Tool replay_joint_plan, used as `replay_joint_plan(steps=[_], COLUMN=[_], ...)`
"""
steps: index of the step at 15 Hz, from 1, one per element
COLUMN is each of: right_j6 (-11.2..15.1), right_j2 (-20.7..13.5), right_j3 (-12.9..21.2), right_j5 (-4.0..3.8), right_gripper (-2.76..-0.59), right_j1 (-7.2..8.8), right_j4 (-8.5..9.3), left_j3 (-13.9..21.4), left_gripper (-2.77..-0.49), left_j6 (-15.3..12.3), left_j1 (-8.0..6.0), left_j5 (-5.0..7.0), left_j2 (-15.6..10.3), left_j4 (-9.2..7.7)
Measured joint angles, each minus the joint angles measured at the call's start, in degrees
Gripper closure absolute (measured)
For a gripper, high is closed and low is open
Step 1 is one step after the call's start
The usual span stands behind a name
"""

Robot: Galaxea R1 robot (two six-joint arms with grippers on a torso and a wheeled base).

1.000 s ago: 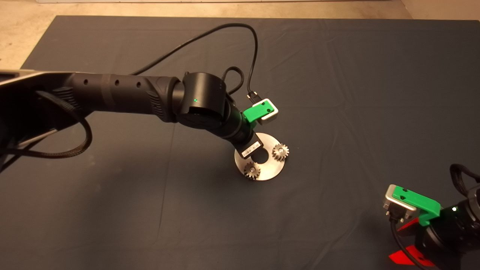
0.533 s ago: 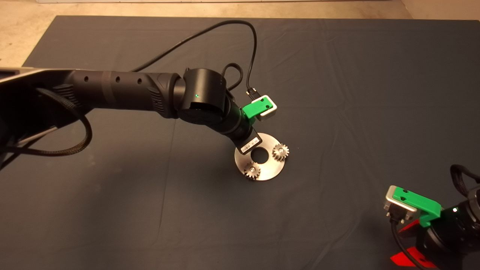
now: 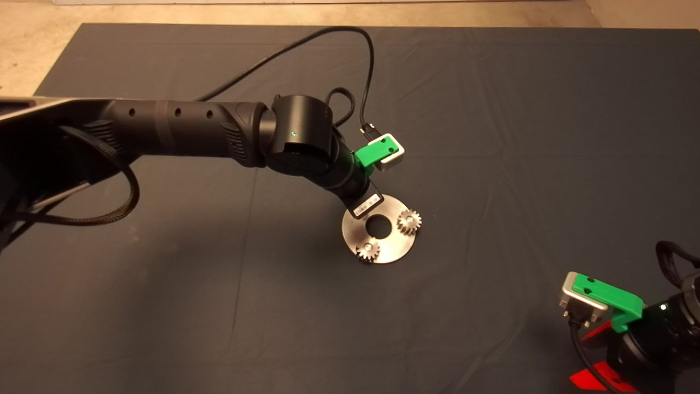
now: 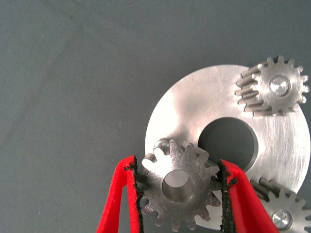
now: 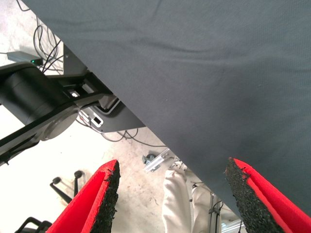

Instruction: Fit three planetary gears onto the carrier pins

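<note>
1. Our left gripper (image 4: 179, 187) is closed on the third of the planetary gears (image 4: 178, 187), its two red fingers (image 4: 119, 201) pinching opposite sides of the toothed rim, the gear lying flat with its bore open to the wrist camera.
2. We hold this gear over the disc (image 4: 194, 109), beside the large centre hole (image 4: 227, 144).
3. The relation that matters: the one free carrier pin (image 4: 163, 144) stands just outside the held gear's rim, not under its bore. We see only mat-dark shadow and metal through the bore, no pin top.
4. We judge that the bore has to shift toward that pin, away from our fingers, before we lower.
5. The other two gears (image 4: 275, 87) (image 4: 283, 213) already sit on their pins; in the head view they show on the disc (image 3: 394, 253).
6. Our right gripper (image 5: 170, 199) waits with its fingers part open and empty at the mat's (image 3: 492, 137) near right corner, well apart, so the left arm is the nearer.
</note>
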Motion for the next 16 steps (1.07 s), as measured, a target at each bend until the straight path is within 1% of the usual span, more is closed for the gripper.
replay_joint_plan(steps=[1,3,4,6,7,11,13,14,15,16], right_j6=[0.0,0.03,0.05,0.05,0.08,0.13,0.13,0.13,0.11,0.05], right_j2=[0.0,0.0,0.0,0.0,0.0,0.0,-0.01,-0.09,-0.47,-1.34], right_j3=[0.0,0.0,0.0,0.0,0.0,0.0,0.0,0.0,0.0,0.0], right_j5=[-0.05,-0.07,-0.05,-0.07,-0.07,-0.18,-0.78,-1.78,-3.61,-5.16], right_gripper=[-1.61,-1.61,-1.61,-1.61,-1.61,-1.61,-1.61,-1.61,-1.61,-1.61], right_j1=[0.56,0.72,0.72,0.72,0.72,0.72,0.72,0.72,0.72,0.72], right_j4=[0.22,0.24,0.27,0.27,0.27,0.32,0.33,0.33,0.33,0.33], left_j3=[-0.24,-0.33,-0.5,-0.77,-1.05,-1.66,-1.68,-1.68,-1.71,-1.71], left_gripper=[-0.64,-0.64,-0.64,-0.64,-0.64,-0.64,-0.64,-0.64,-0.64,-0.64], left_j6=[0.02,0.05,0.05,0.05,0.05,0.1,0.1,0.1,0.1,0.1], left_j1=[0.0,0.0,0.0,0.0,0.0,0.0,0.0,0.0,0.0,0.0], left_j5=[-0.2,-0.65,-0.76,-1.0,-1.11,-1.41,-1.39,-1.39,-1.39,-1.39], left_j2=[0.17,0.26,0.26,0.28,0.42,1.11,1.08,1.06,1.06,1.06], left_j4=[0.02,0.09,0.39,1.73,2.03,2.19,2.19,2.19,2.19,2.19])
